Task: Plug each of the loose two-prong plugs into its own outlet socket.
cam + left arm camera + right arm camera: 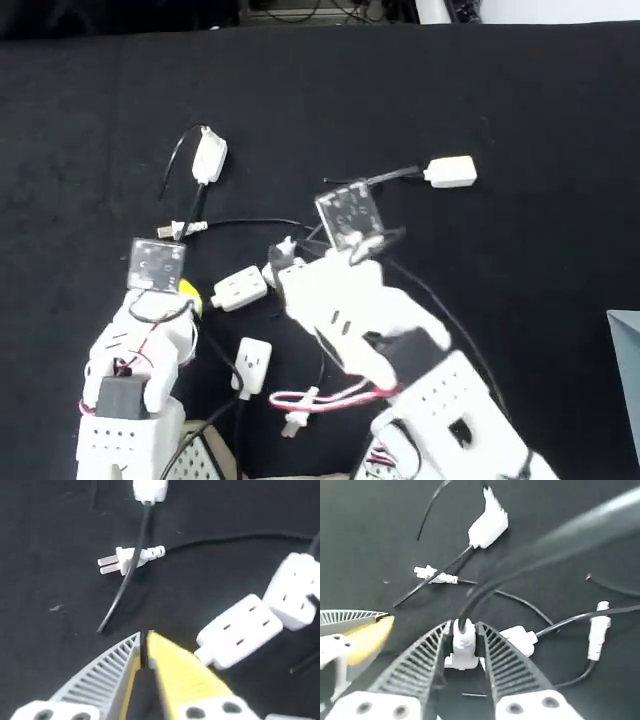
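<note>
Right gripper point(464, 626) has its fingers clamped on a white plug point(462, 645), black cord point(485, 592) trailing off it, just beside the outlet socket point(240, 287). Left gripper point(144, 635) sits on the socket's other side, fingers pinched together around nothing. The other loose plug point(129, 559) lies flat on the black surface point(500, 90) near that socket, apart from both grippers.
</note>
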